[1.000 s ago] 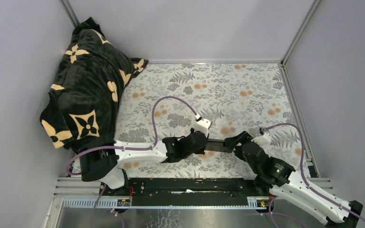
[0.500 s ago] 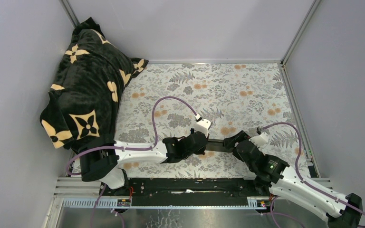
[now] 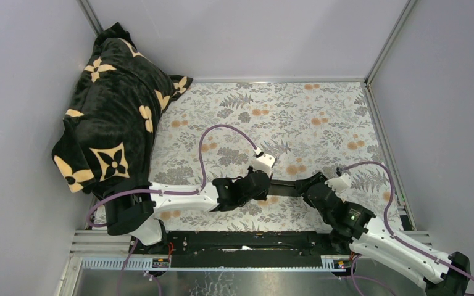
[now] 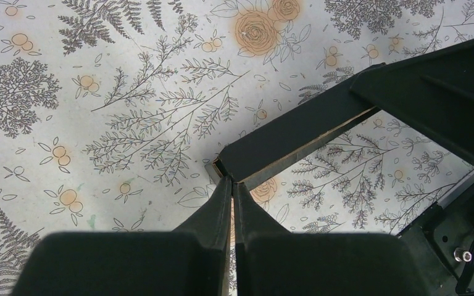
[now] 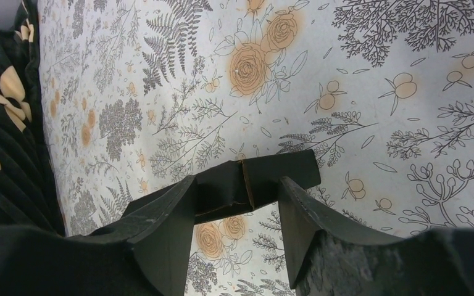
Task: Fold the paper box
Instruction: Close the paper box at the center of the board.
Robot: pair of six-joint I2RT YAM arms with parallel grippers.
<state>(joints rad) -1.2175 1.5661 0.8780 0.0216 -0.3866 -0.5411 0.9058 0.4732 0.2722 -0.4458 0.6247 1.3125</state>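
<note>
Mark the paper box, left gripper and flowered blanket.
Matte black card paper box (image 4: 290, 137): left wrist view, middle of its visible face.
Left gripper (image 4: 231, 180): left wrist view, where its shut fingers meet.
Black plush blanket with cream flowers (image 3: 114, 117): top view, middle of the heap.

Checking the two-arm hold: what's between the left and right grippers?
Only the paper box, running from the left gripper to the right gripper; the top view shows it.

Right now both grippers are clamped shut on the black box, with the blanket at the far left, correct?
Not quite: only the left gripper is shut on the box. The right gripper stands open at its other end, as the right wrist view shows. The blanket is at the far left.
</note>
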